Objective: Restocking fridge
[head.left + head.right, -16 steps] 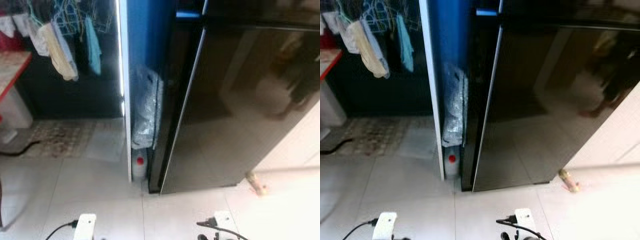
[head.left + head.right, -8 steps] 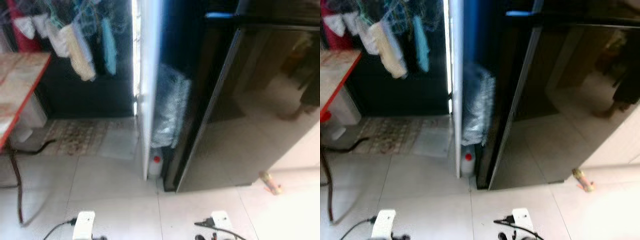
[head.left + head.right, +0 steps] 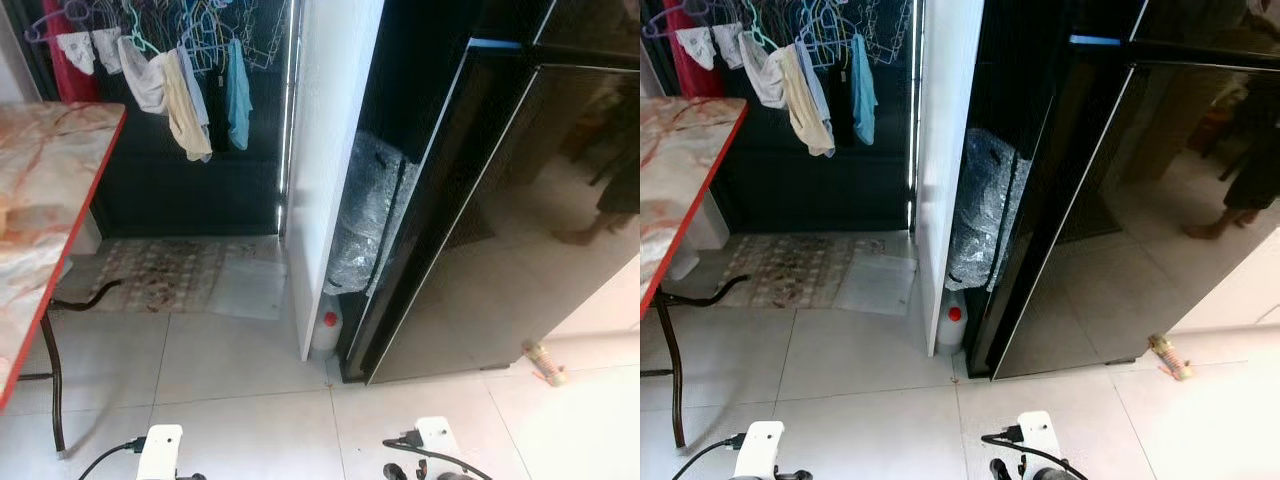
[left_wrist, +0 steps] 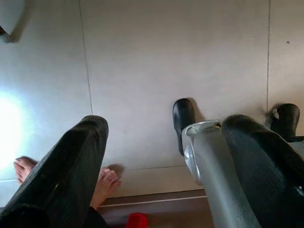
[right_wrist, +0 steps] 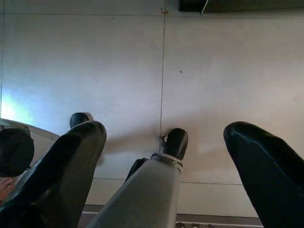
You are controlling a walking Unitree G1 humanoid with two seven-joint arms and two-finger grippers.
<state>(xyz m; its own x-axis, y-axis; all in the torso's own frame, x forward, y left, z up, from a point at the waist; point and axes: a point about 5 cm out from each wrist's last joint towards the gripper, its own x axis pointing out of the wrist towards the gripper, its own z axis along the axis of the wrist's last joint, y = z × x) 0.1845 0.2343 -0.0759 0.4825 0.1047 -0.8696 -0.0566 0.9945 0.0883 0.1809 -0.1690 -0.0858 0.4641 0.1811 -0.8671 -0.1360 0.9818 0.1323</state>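
- Nearest to me, both arms hang idle over the pale tiled floor (image 5: pixel 118 61). My left gripper (image 4: pixel 161 156) has its two black fingers spread wide with nothing between them, and my right gripper (image 5: pixel 164 156) is spread the same way, also empty.
- In the left wrist view I see a person's bare feet (image 4: pixel 102 183) on the tiles behind me.
- To my left stands a marble-topped table with a red edge (image 3: pixel 45 190).
- Ahead, a small white jug with a red cap (image 3: pixel 326 333) sits on the floor in the gap between a white wall edge (image 3: pixel 325 180) and the fridge, with a roll of bubble wrap (image 3: pixel 365 215) standing above it.
- The black fridge (image 3: pixel 480 220) stands ahead and to my right, glossy, reflecting the room, its doors closed.
- Farthest off, laundry hangs on hangers (image 3: pixel 185 80) above a patterned mat (image 3: pixel 150 275).
- I judge the restocking barely begun: I carry nothing, the fridge is unopened, so fetching goods, opening the door and loading all remain.
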